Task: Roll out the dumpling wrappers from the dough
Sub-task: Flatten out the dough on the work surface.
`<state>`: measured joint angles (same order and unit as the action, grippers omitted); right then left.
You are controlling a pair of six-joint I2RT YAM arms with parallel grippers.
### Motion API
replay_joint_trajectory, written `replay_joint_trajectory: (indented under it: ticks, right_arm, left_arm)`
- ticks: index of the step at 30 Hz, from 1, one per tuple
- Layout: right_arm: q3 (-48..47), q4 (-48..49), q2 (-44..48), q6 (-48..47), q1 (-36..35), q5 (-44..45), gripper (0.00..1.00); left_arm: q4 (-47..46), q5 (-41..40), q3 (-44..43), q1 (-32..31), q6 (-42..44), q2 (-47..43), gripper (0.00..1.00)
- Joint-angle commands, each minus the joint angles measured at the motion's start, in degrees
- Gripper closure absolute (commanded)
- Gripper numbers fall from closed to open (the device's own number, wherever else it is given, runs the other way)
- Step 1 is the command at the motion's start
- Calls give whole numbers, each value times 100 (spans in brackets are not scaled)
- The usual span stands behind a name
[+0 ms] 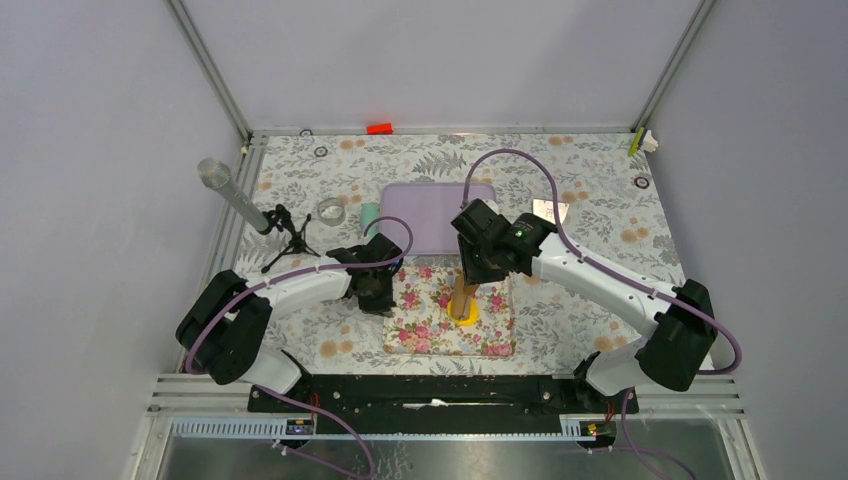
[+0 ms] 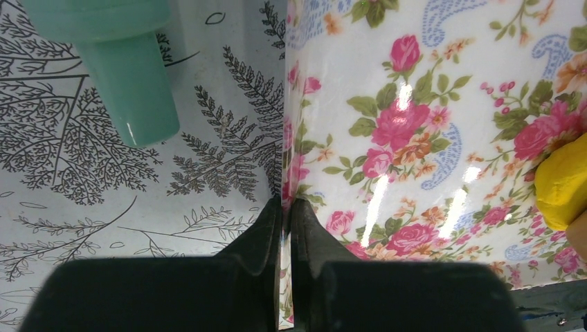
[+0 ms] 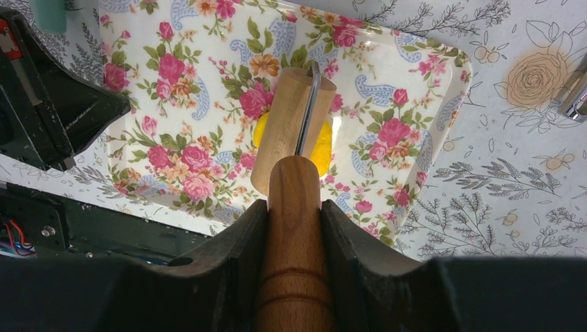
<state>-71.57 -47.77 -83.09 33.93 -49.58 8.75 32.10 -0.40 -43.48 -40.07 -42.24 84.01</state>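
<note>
Two grips: my right tool (image 3: 294, 205) clamps wooden hand roller (image 3: 291, 121) on flattened yellow dough (image 3: 322, 146); left tool (image 2: 286, 207) pinches edge of rose-patterned tray (image 2: 422, 90).

Dough (image 1: 467, 320) on tray (image 1: 430, 330) under roller (image 1: 462, 295), left hand (image 2: 285, 214) at tray's left edge, mat (image 1: 425, 215) behind tray

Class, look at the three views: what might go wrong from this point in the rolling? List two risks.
1. The left hand pinches only the thin edge of the floral tray. If that grip slips, the tray may slide under the push.
2. The right hand holds the wooden roller steeply on the yellow dough. The soft dough may stick to it or flatten unevenly.
</note>
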Motion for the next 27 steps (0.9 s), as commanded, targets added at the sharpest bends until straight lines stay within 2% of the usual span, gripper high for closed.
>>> replay_joint_trajectory:
  ticks: [1, 11, 21, 27]
  right_arm:
    - [184, -29, -77, 83, -43, 2, 100]
    - [-822, -322, 244, 85, -43, -268, 100]
    - [112, -446, 659, 317, -43, -333, 100]
    - [335, -286, 678, 376, -43, -293, 100]
  left_arm:
    - [-158, -118, 112, -9, 58, 234, 100]
    - [-180, -127, 168, -9, 45, 199, 100]
    - [-204, -118, 216, -9, 31, 162, 100]
    - [-218, -111, 208, -9, 31, 195, 100]
